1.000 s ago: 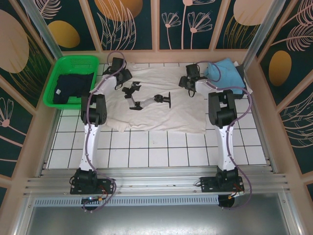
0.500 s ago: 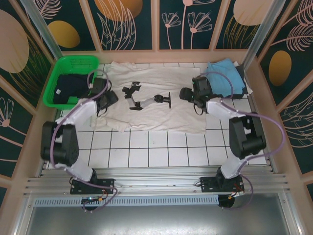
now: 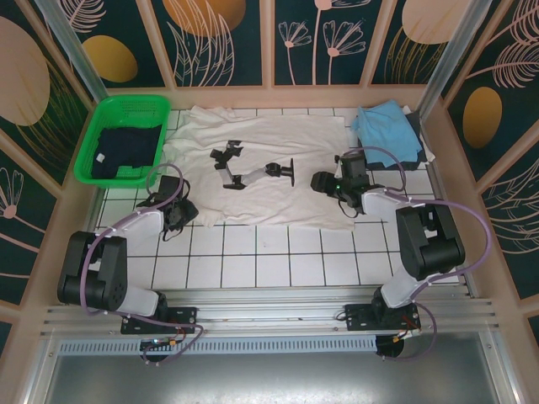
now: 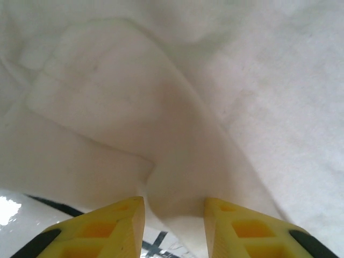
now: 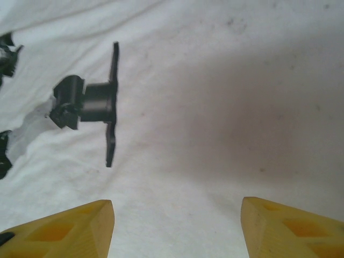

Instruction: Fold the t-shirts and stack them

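A large cream-white t-shirt [image 3: 278, 143] lies spread across the back of the tiled table, with black shapes [image 3: 253, 172] on its middle. My left gripper [image 3: 177, 215] is low at the shirt's near left corner. In the left wrist view its yellow fingers [image 4: 129, 215] have a raised fold of the cream cloth [image 4: 177, 188] between them, not yet gripped. My right gripper [image 3: 324, 181] hovers over the right part of the shirt, open, with flat cloth [image 5: 215, 123] under the gripper [image 5: 176, 204]. A folded light blue t-shirt [image 3: 387, 130] sits at the back right. A dark navy t-shirt [image 3: 126, 151] lies in the basket.
The green mesh basket [image 3: 126, 103] stands at the back left corner. One black shape [image 5: 102, 102] shows ahead and left of the right fingers. Wooden frame walls close in the back and sides. White tiles [image 3: 269, 252] stretch between the shirt and the arm bases.
Both arms pulled back from the far side toward the near edge of the shirt. The left gripper moved over to the near left corner and narrowed onto a fold. The right jaws kept their width.
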